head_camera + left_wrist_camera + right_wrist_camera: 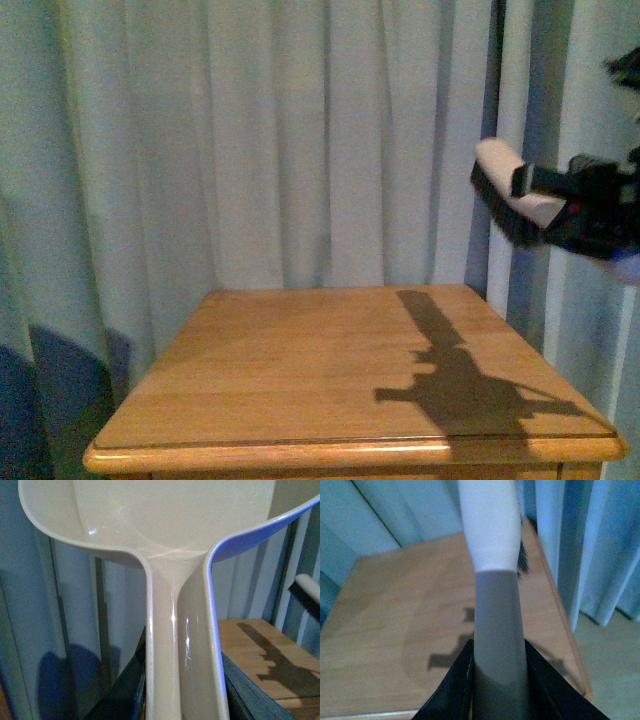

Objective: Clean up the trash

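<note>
**Both arms loaded, trash not in frame**

Left gripper [185, 685]: the fingers [127, 692] are closed on the handle of the pale dustpan [150, 515], one dark finger on each side and touching it. The pan is held in the air with its scoop pointing away from the wrist. It is apart from the worktop [300, 370].

Right gripper [548, 195]: the fingers are clamped on the grey part of the brush [500, 158] handle. The white part and the dark bristles stick out past the fingertips. In the front view it sits at 3 o'clock, above the worktop's right edge. The brush head points toward 10 o'clock with the bristles on the underside.

The worktop is light wood with a rounded front lip. The shadow [460, 385] of the arm and brush lies on it at 4 o'clock and stretches toward the back edge.

Trash: I can't place it, since none of the three views shows it.

Pale floor [610, 650] shows beside the worktop's right side. Furthest back, a pale curtain [250, 140] hangs in vertical folds from 9 to 3 o'clock.
</note>
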{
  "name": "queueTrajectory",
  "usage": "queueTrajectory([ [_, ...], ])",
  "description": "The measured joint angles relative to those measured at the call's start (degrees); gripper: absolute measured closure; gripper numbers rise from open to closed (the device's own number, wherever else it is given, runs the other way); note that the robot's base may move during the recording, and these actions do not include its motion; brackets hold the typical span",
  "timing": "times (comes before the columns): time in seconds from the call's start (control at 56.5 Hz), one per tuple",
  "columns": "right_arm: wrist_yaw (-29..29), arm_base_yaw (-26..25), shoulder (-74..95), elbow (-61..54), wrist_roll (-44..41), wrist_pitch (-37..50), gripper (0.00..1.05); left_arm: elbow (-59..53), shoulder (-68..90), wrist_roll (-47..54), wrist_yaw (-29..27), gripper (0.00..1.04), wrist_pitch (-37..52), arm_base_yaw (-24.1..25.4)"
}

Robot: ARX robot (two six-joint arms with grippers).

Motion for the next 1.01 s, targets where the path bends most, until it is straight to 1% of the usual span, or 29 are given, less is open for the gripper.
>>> queueTrajectory([
  [0.088,0.92,-0.44,-5.44,-3.50,-2.27,2.84,0.82,0.00,0.00,-0.02,0.00,0.77,0.00,0.00],
  [0.177,2.97,-0.39,-11.76,-7.91,-5.92,6.91,0.82,0.00,0.00,0.00,0.00,0.77,0.00,0.00],
  [0.23,5.33,0.44,-18.34,-12.02,-9.51,10.32,0.82,0.00,0.00,0.00,0.00,0.77,0.00,0.02],
  [0.354,8.81,2.84,-30.01,-18.03,-12.37,12.09,0.82,0.00,0.00,-0.02,0.00,0.77,0.00,0.02],
  [0.46,11.43,3.80,-35.78,-21.03,-13.73,12.61,0.82,0.00,0.00,-0.02,0.00,0.77,0.00,0.02],
  [0.637,12.50,3.85,-38.38,-22.56,-15.10,12.96,0.82,0.00,0.00,-0.02,0.00,0.77,0.00,0.02],
  [0.761,14.23,3.74,-38.56,-23.28,-15.96,13.29,0.82,0.00,0.00,-0.02,0.00,0.77,0.00,0.00],
  [1.008,14.23,3.63,-38.60,-23.28,-16.55,13.38,0.82,0.00,0.00,-0.02,0.00,0.77,0.00,0.02],
])
